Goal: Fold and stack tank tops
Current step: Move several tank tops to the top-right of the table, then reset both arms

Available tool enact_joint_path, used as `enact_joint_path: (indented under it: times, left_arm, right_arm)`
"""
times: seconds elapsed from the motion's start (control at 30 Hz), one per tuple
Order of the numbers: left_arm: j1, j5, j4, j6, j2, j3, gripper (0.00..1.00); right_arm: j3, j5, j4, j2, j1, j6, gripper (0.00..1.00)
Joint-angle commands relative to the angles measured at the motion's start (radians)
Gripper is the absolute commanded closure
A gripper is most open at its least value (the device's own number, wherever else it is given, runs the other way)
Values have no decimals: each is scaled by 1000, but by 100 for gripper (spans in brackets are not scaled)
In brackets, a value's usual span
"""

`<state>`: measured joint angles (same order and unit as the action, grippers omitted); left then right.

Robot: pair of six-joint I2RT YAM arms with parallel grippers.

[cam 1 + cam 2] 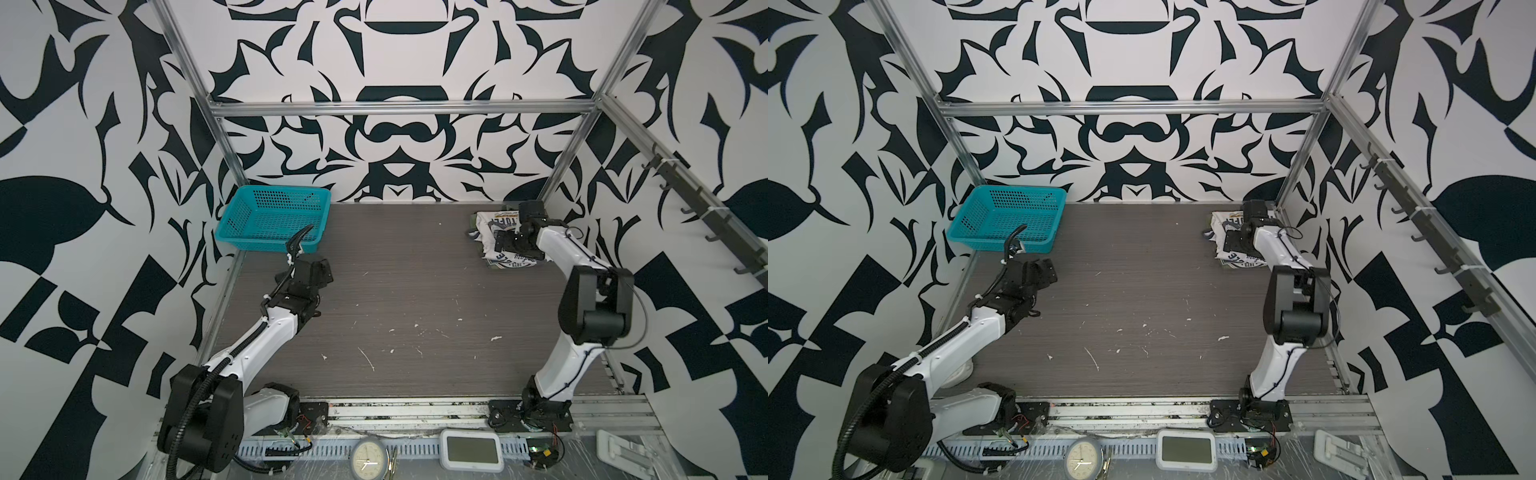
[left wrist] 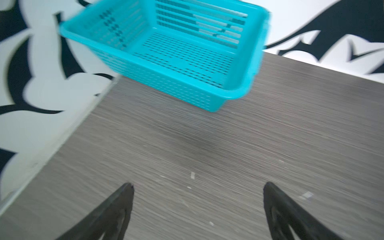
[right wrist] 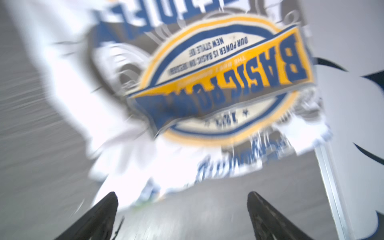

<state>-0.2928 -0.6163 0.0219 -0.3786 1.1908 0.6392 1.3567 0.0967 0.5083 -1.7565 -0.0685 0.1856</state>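
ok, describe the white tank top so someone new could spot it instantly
Look at the dark wooden table, then its far right corner beside the metal frame post. The white tank top lies there, bunched, below the right gripper. It is the only white cloth, printed in blue and yellow; the teal basket sits in the other far corner.

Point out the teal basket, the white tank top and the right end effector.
teal basket [image 1: 249, 245]: a top view, on its near mesh wall.
white tank top [image 3: 191, 79]: right wrist view, on the chest graphic.
right end effector [image 3: 181, 194]: right wrist view, midway between its open fingertips.
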Motion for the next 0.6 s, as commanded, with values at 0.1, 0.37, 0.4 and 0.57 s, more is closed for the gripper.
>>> enact_joint_path:
  times: [0.1,0.37,0.4,0.57]
  left_arm:
    - [55,-79,224,156,1,-72,1]
    - [106,-67,383,226,6,-169,1]
    - [114,-56,401,229,11,-184,1]
    - [161,45,511,234,73,-251,1]
  right_arm:
    - [-314,-5,-314,269,11,4,0]
    - [-627,4,-492,489,83,1,1]
    - [-666,22,-510,510,107,-13,0]
    - [-807,179,-622,543,182,-44,1]
